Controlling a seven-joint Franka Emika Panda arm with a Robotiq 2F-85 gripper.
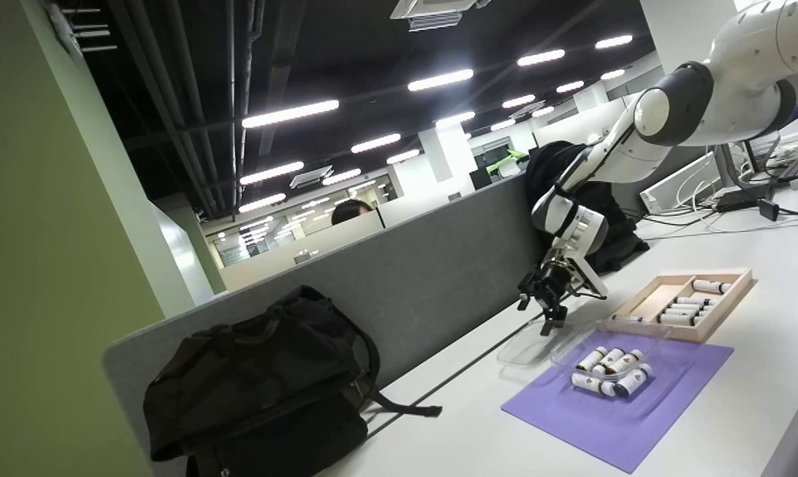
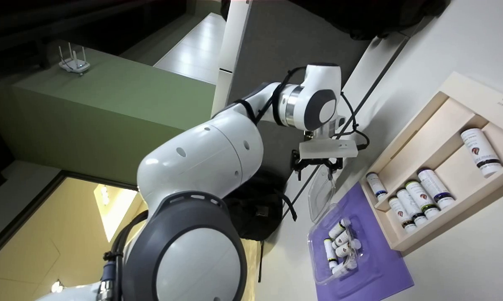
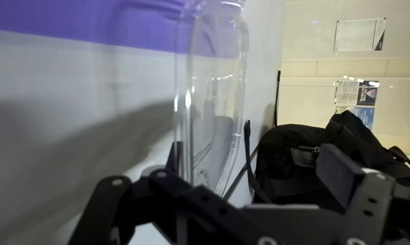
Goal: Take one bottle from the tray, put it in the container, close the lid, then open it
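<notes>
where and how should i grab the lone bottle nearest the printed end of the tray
Probably best from straight above, gripping the lone bottle around the middle of its body, jaws along its long sides. It lies on its side, apart from the row of four bottles, with its ends close to the divider and the rim of the tray, so coming end-on looks cramped.

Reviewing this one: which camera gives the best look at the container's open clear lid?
The wrist view, I'd say: it shows the clear lid largest and closest, with its rim and a rounded corner easy to make out. In both exterior views it is only a small, faint outline beside the container.
</notes>
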